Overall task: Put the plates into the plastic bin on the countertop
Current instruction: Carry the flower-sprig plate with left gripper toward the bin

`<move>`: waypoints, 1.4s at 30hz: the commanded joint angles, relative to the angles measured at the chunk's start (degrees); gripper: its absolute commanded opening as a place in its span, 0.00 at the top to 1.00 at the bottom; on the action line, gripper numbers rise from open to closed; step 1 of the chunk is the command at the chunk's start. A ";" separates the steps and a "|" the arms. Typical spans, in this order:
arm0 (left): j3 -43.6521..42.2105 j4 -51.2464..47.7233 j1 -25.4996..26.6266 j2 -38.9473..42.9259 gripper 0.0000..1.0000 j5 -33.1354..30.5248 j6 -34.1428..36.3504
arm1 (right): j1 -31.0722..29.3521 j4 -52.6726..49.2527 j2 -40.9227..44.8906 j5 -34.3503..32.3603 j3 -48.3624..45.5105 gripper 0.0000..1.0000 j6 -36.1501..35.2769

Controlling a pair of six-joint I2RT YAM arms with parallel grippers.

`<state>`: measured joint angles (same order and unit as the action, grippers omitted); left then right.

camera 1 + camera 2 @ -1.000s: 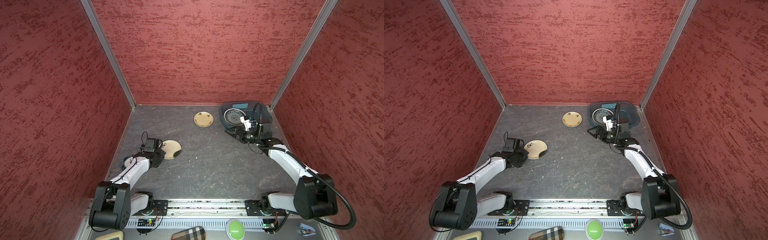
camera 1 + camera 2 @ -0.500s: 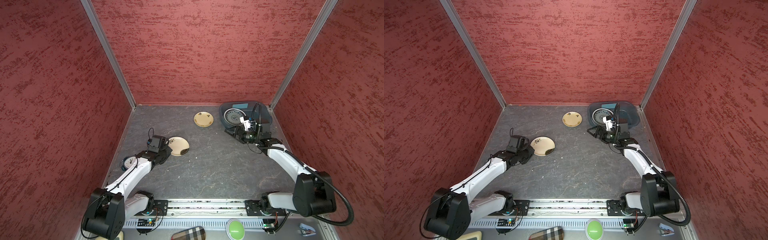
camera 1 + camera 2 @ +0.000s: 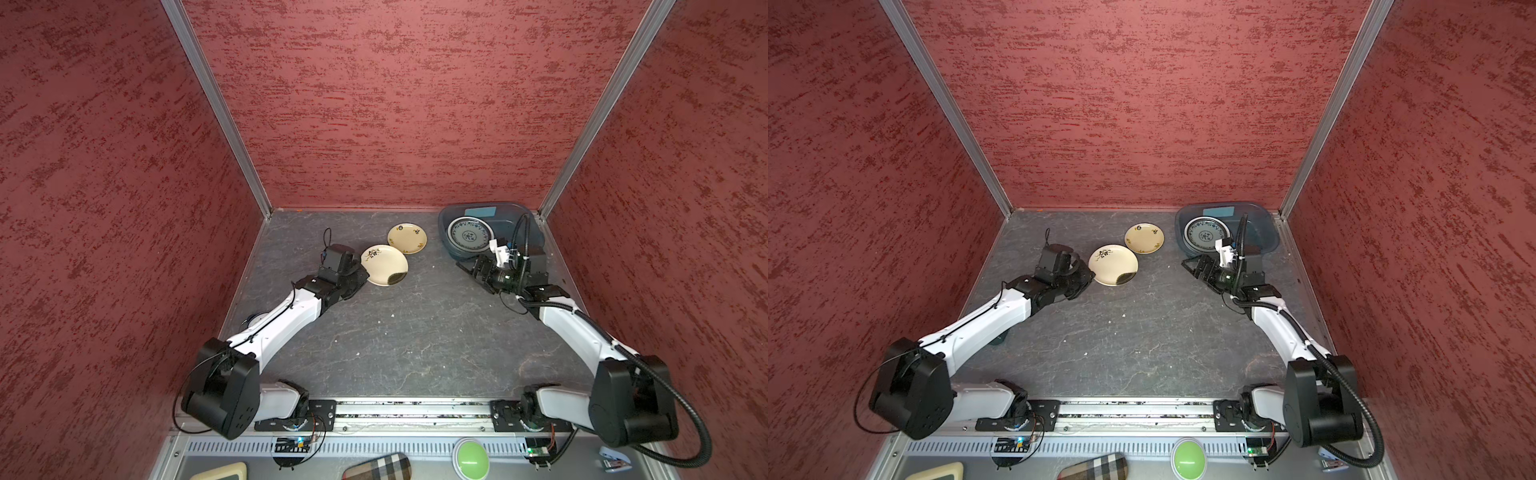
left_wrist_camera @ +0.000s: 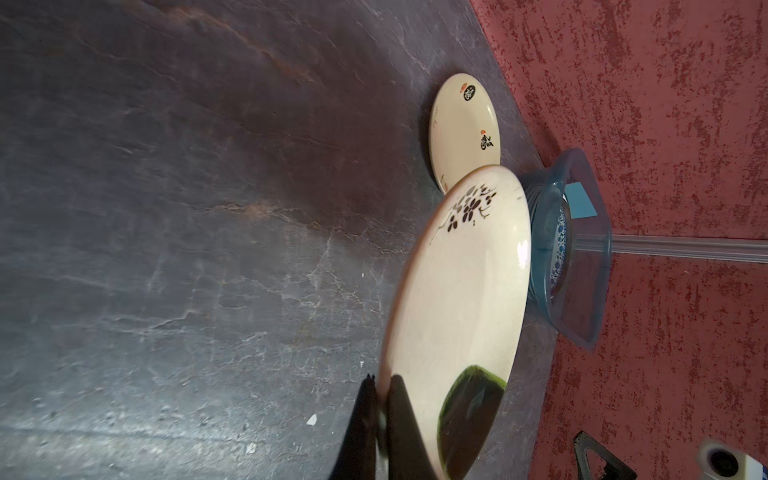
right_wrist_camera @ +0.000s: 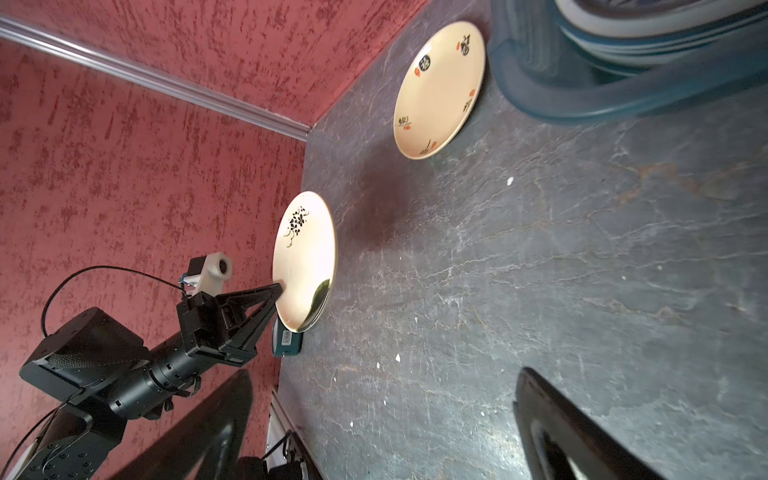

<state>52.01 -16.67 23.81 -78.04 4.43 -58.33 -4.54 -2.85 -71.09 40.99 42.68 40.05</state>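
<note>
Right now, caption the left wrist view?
The left claw grips a flowered plate by its rim; second plate and blue bin beyond.

Nothing reads clearly. The yellow plate (image 5: 440, 89), just beyond the pale plate (image 4: 457, 291) pinched by the left gripper (image 4: 380, 399), bears black and orange brush characters too small to make out. Farther ahead, the bin (image 4: 586, 299) carries a light blue label (image 4: 581, 200) with no legible print. Behind that gripper, the white sticker (image 5: 286, 338) on a teal box (image 5: 296, 348) is blurred.

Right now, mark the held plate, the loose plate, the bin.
held plate (image 3: 384, 264): in a top view, its centre.
loose plate (image 3: 407, 238): in a top view, its centre.
plastic bin (image 3: 506, 224): in a top view, bare floor.
</note>
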 commanded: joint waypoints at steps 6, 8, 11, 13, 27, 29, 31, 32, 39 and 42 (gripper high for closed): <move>10.21 8.09 4.30 -9.38 1.00 4.09 2.68 | 4.82 1.75 8.07 -4.75 -4.59 0.01 5.03; 13.12 8.52 5.49 -12.02 1.00 4.80 3.27 | 6.15 0.75 10.11 -5.79 -5.27 0.01 5.02; 17.58 8.71 6.73 -16.51 1.00 6.48 4.02 | 7.98 -0.39 13.22 -7.19 -6.33 0.01 5.11; 20.80 8.04 7.50 -19.42 1.00 6.89 5.02 | 8.82 -0.56 14.90 -7.94 -7.30 0.01 5.21; 39.01 4.30 11.44 -34.73 1.00 7.63 10.00 | 9.81 -1.10 17.75 -7.28 -9.07 0.01 3.82; 42.29 2.85 11.67 -36.95 1.00 8.09 11.48 | 9.81 -1.43 18.59 -8.25 -9.29 0.01 3.67; 44.94 1.39 11.79 -38.78 1.00 8.09 12.16 | 9.81 -2.01 19.22 -8.86 -9.15 0.01 2.94; 46.21 1.12 11.87 -39.80 1.00 8.13 12.58 | 9.81 -2.49 19.45 -9.44 -8.99 0.01 2.53; 57.92 -4.18 11.87 -47.95 1.00 7.97 16.20 | 9.81 -4.11 20.10 -12.48 -8.05 0.01 2.11; 62.43 -5.86 12.00 -51.49 1.00 7.94 17.15 | 9.83 -5.12 20.17 -13.99 -8.01 0.01 1.74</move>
<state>111.02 -19.99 35.44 -127.52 11.92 -43.92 5.08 -6.66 -51.64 29.87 33.71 42.89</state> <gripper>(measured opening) 0.067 0.987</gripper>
